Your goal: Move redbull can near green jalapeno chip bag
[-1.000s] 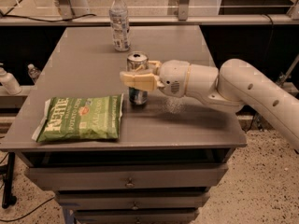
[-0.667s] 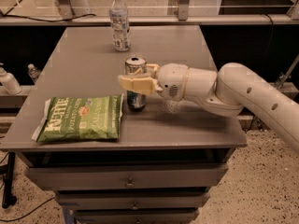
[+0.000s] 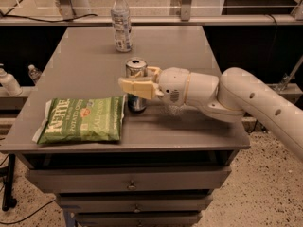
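The redbull can (image 3: 136, 67) stands upright on the grey table (image 3: 189, 41), its base just off the right edge of the green jalapeno chip bag (image 3: 81, 119). The bag lies flat near the table's front left, with white "Kettle" lettering. My gripper (image 3: 135, 78) reaches in from the right and is opening around the can's middle, with one cream finger (image 3: 135, 86) across its front and the other behind it. The white arm (image 3: 236, 96) stretches off to the right.
A clear plastic bottle (image 3: 121, 21) with a white cap stands at the table's back, behind the can. Drawers (image 3: 130, 178) sit under the tabletop. Small bottles (image 3: 8, 82) stand on a lower shelf at the left.
My gripper has carried the can a little to the left, toward the chip bag's right edge. The bag and the bottle have not moved.
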Motion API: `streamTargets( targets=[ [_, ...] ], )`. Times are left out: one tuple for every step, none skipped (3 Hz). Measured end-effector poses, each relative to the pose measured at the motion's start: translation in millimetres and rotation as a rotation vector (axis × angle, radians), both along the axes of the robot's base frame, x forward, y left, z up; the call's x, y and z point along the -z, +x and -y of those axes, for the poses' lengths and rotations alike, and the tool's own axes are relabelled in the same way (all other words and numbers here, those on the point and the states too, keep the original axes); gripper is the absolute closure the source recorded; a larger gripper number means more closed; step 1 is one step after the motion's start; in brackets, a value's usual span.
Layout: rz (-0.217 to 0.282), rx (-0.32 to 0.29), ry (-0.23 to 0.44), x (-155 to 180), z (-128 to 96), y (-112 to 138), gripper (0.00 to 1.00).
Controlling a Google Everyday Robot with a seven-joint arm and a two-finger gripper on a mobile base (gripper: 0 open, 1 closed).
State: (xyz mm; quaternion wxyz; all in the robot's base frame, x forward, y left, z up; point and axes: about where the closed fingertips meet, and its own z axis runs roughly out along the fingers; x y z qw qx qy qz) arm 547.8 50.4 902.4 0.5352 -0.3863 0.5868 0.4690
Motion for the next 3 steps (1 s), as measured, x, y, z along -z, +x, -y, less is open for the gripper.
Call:
streamTargets(
  targets=[
    [0.010,-0.013,0.010,-0.6,-1.2,-2.4,0.13],
    [0.018,-0.025,0.018,-1.0,-2.3,-4.5,0.00],
    [0.020,-0.027,0.019,-1.2,-2.4,-4.9,0.00]
  ],
)
